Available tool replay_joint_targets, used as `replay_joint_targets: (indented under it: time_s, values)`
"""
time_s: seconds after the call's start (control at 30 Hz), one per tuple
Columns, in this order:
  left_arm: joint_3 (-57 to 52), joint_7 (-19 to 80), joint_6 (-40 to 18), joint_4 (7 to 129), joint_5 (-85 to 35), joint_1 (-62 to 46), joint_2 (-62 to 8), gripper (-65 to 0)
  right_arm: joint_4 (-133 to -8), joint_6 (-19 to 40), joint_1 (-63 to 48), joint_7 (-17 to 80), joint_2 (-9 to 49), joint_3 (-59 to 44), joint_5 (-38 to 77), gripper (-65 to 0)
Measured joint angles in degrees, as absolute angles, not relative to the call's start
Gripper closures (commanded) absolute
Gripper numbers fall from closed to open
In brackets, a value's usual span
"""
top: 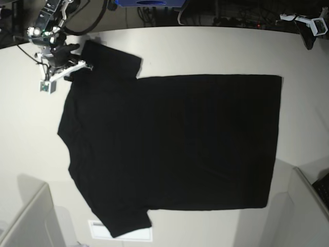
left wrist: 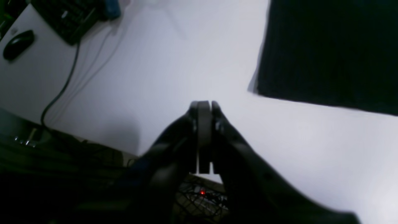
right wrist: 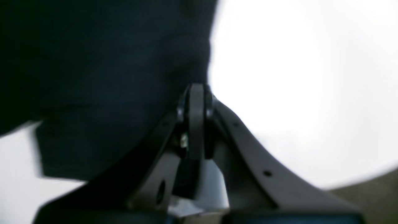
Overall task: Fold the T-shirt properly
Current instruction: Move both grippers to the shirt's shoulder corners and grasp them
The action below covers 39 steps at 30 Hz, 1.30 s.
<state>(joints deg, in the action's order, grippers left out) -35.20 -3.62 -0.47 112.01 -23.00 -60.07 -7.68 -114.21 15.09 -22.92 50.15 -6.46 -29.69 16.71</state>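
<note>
The T-shirt [top: 169,149] is spread flat on the white table [top: 205,49], plain black side up, and most of the middle of the table is covered by it. In the base view its hem is seen on the right and its shoulders on the left. One short sleeve is pointed to the far left corner of the table, and the other sleeve is laid at the near edge, over a small white label [top: 121,231].

The right gripper [top: 72,66] is found at the far left of the base view, just at the edge of the far sleeve. In the right wrist view the right gripper [right wrist: 196,90] is seen against the dark cloth edge, and its jaws are drawn close together. The view is blurred, so it cannot be told whether the cloth is pinched between them or touched at all.

The left gripper [left wrist: 204,104] is held above bare table, well apart from the corner of the T-shirt [left wrist: 329,49], which is seen at the upper right of the left wrist view. Its jaws are pressed fully together and nothing is held between them. A black mouse [left wrist: 18,44] and a keyboard [left wrist: 67,17] are seen at the upper left of that view, and a cable [left wrist: 63,87] is led from them across the table.
</note>
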Motion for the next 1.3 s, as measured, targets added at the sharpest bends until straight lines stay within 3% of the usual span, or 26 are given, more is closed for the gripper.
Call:
replay_joint_targets:
  time_s: [0.1,0.17,0.37,0.6,0.8,0.83,0.93,1.0,1.1,1.3]
  values:
    - [-35.16,-3.22,-0.47,111.83,-23.03,-59.55,-7.64,0.0,-114.21,17.54,-22.09,52.77,-6.33,-29.74,20.14,-38.0]
    - [-35.29,-3.22,-0.49,111.83,-26.11,-59.42,-7.66,0.0,-113.91,18.28,-21.85,53.76,-6.33,-30.11,22.74,-43.7]
    - [-38.33,-3.42,-0.82,111.09,-40.01,-59.37,-10.39,0.0,-106.56,18.96,-18.15,52.97,-6.28,-38.5,27.38,-43.8]
    - [-39.51,-3.4,-0.67,110.72,-34.52,-59.42,-9.89,0.0,-98.43,19.14,-16.99,52.36,-4.58,-39.81,28.38,-43.8]
    - [-39.29,-3.22,-0.43,110.69,-34.57,-59.11,-10.0,0.0,-96.07,26.33,-16.8,51.99,-4.56,-40.1,29.67,-43.8]
    - [-39.29,-3.18,-0.45,110.56,-34.57,-58.78,-10.0,-1.5,-95.79,26.72,-16.71,52.51,-4.49,-40.14,30.02,-43.8]
    - [-39.29,-3.22,-0.47,110.34,-34.74,-58.06,-10.0,-24.5,-95.11,28.21,-16.53,53.34,-4.21,-40.14,30.63,-42.2]
    - [-38.72,-3.22,-0.45,110.1,-37.3,-57.87,-10.02,-35.7,-94.74,29.19,-16.51,53.39,-4.23,-40.14,30.92,-37.1]
    - [-38.15,0.69,-0.4,109.86,-42.06,-55.79,-10.59,-39.0,-94.72,30.39,-17.26,53.32,-4.99,-40.12,31.18,-32.4]
    - [-38.89,22.09,-1.34,108.2,-48.18,-45.41,-12.64,-39.0,-92.71,32.29,-17.8,52.18,-5.37,-40.14,34.11,-31.7]
